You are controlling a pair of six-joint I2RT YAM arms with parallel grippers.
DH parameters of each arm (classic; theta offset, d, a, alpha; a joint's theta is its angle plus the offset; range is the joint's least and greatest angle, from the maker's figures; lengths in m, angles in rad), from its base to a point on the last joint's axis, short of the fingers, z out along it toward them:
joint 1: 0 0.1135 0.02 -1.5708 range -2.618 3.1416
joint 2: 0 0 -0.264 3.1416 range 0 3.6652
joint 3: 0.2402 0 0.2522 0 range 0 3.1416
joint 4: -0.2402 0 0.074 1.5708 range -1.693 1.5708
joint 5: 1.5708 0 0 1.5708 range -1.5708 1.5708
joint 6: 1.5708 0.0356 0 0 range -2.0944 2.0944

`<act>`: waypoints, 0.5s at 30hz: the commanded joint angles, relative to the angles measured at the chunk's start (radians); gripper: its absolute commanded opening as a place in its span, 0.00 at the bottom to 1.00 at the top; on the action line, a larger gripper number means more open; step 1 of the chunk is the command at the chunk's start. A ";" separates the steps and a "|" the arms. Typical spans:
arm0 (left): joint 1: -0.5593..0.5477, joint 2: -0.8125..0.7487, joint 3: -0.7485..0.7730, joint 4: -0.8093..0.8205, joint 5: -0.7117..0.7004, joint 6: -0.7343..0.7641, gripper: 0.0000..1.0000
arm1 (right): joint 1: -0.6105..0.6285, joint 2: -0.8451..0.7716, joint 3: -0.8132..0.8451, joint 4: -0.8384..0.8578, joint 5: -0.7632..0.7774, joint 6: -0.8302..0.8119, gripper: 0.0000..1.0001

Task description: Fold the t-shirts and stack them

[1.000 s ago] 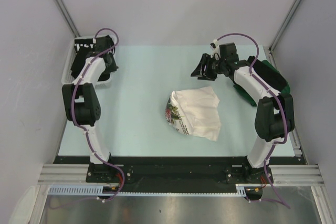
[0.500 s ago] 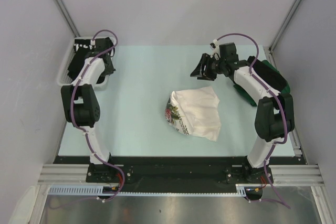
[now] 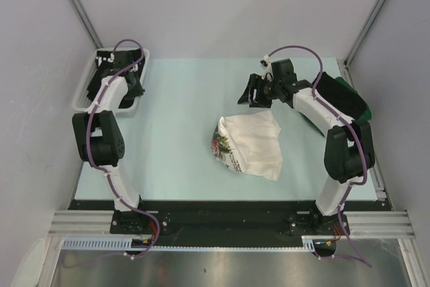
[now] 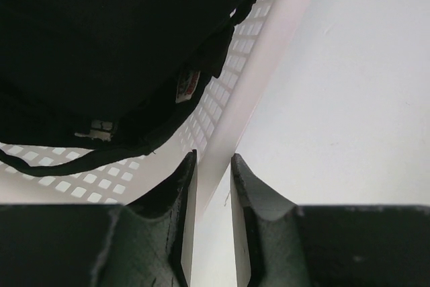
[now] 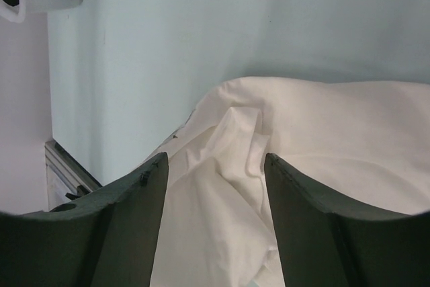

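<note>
Top external: crumpled white floral t-shirt point(image 3: 252, 142)

Pale green table point(image 3: 180, 140), grey walls point(image 3: 222, 5)

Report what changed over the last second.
The right end effector swung left, just beyond the far edge of the white t-shirt, jaws open and holding nothing. The left end effector stayed at the basket while its arm's elbow shifted left. The white t-shirt did not move, and nothing was picked up, but the left jaws opened to release the basket's rim.
</note>
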 commanded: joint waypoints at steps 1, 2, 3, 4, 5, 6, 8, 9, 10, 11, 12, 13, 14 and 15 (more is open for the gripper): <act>0.027 -0.164 0.005 -0.003 0.037 -0.005 0.28 | 0.017 -0.057 0.004 -0.016 0.058 -0.031 0.65; 0.022 -0.193 -0.004 0.001 0.054 -0.008 0.29 | 0.017 -0.057 0.004 -0.030 0.078 -0.034 0.65; 0.015 -0.204 -0.010 0.003 0.072 -0.008 0.29 | 0.017 -0.055 0.004 -0.039 0.086 -0.040 0.65; -0.004 -0.218 -0.015 0.003 0.083 -0.010 0.30 | 0.017 -0.054 0.004 -0.046 0.092 -0.043 0.65; -0.013 -0.241 -0.033 0.014 0.098 -0.010 0.30 | 0.017 -0.051 0.004 -0.061 0.115 -0.045 0.65; -0.027 -0.253 -0.042 0.014 0.100 -0.007 0.30 | 0.017 -0.048 0.004 -0.070 0.124 -0.056 0.64; -0.067 -0.294 -0.085 0.035 0.112 -0.004 0.31 | 0.015 -0.037 0.005 -0.093 0.152 -0.060 0.64; -0.071 -0.308 -0.099 0.038 0.103 0.009 0.31 | 0.015 -0.035 0.005 -0.102 0.158 -0.066 0.64; -0.120 -0.320 -0.113 0.047 0.083 0.016 0.32 | 0.015 -0.026 0.004 -0.108 0.164 -0.073 0.64; -0.130 -0.336 -0.134 0.058 0.079 0.026 0.32 | 0.014 -0.025 0.004 -0.122 0.178 -0.074 0.64; -0.136 -0.339 -0.142 0.061 0.079 0.023 0.33 | 0.012 -0.023 0.004 -0.125 0.183 -0.076 0.64; -0.137 -0.342 -0.150 0.066 0.103 0.021 0.34 | 0.011 -0.020 0.005 -0.131 0.186 -0.077 0.64; -0.139 -0.342 -0.158 0.064 0.112 0.018 0.34 | 0.009 -0.023 0.005 -0.145 0.192 -0.076 0.64; -0.139 -0.342 -0.159 0.063 0.123 0.009 0.33 | 0.008 -0.026 0.004 -0.161 0.187 -0.076 0.63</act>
